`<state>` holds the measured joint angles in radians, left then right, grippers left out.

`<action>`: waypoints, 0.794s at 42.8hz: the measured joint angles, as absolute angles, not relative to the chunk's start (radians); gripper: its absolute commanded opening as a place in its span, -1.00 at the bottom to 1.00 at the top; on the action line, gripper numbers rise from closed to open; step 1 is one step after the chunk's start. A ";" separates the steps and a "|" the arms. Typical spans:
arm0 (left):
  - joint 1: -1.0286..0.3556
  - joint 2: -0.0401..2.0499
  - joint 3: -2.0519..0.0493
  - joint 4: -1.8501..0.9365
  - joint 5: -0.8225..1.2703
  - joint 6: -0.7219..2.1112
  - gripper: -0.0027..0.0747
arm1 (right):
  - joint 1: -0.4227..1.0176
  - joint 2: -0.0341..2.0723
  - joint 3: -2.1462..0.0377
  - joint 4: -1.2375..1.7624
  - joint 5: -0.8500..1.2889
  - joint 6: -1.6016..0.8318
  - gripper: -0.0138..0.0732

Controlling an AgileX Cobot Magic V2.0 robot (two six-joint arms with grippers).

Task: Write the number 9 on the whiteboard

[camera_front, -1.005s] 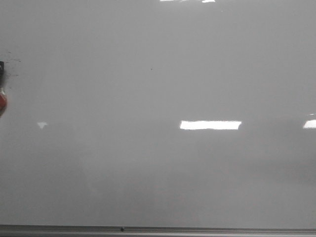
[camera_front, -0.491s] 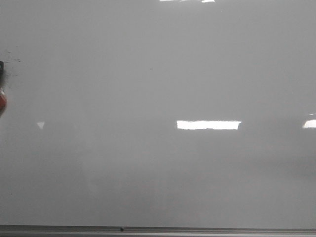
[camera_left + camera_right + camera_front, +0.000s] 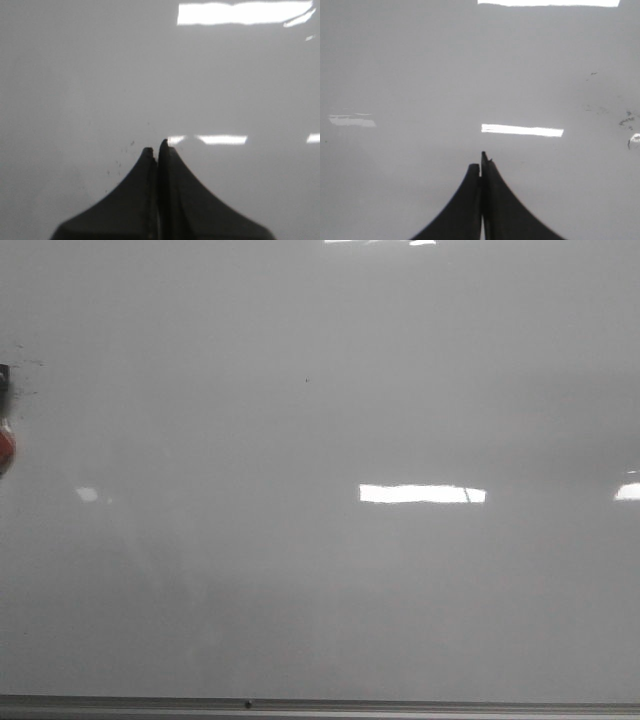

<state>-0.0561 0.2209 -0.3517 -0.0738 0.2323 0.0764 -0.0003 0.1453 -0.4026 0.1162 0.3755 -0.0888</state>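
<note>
The glossy grey-white whiteboard (image 3: 320, 440) fills the front view, with its grey metal frame edge (image 3: 400, 707) along the bottom. No number 9 shows on it in any view; the surface is blank apart from faint specks. Neither gripper shows in the front view. In the left wrist view my left gripper (image 3: 156, 147) is shut and empty, its dark fingers pressed together in front of the whiteboard (image 3: 75, 75). In the right wrist view my right gripper (image 3: 481, 162) is also shut and empty, facing the whiteboard (image 3: 420, 65).
A dark and red object (image 3: 3, 430) sticks to the board's left edge, with smudges beside it. Small marker specks (image 3: 120, 160) lie near the left fingers. Faint smudges (image 3: 626, 120) show in the right wrist view. Bright light reflections (image 3: 422, 494) lie on the board.
The light reflections on the board have shifted slightly. Nothing else has visibly moved.
</note>
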 measured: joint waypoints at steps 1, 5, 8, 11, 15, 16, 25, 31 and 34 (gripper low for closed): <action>-0.056 0.250 -0.365 -0.074 0.247 0.076 -0.98 | 0.000 0.166 -0.418 0.116 0.378 -0.089 -0.84; -0.056 0.351 -0.401 -0.070 0.280 0.076 -0.98 | 0.000 0.237 -0.458 0.116 0.386 -0.089 -0.84; -0.056 0.392 -0.408 -0.070 0.289 0.076 -0.95 | 0.000 0.263 -0.466 0.116 0.392 -0.089 -0.84; -0.056 0.411 -0.409 -0.070 0.300 0.076 -0.76 | 0.000 0.272 -0.468 0.116 0.401 -0.089 -0.81; -0.056 0.413 -0.409 -0.070 0.302 0.076 -0.28 | 0.000 0.274 -0.469 0.116 0.411 -0.089 -0.52; -0.056 0.413 -0.411 -0.070 0.302 0.076 -0.09 | 0.000 0.274 -0.469 0.116 0.413 -0.089 -0.38; -0.056 0.413 -0.411 -0.070 0.303 0.076 0.59 | 0.000 0.274 -0.469 0.116 0.419 -0.089 0.55; -0.058 0.427 -0.411 -0.070 0.303 0.076 0.59 | 0.000 0.274 -0.469 0.116 0.421 -0.089 0.68; -0.074 0.471 -0.417 -0.070 0.305 0.076 0.59 | 0.000 0.274 -0.469 0.116 0.421 -0.089 0.68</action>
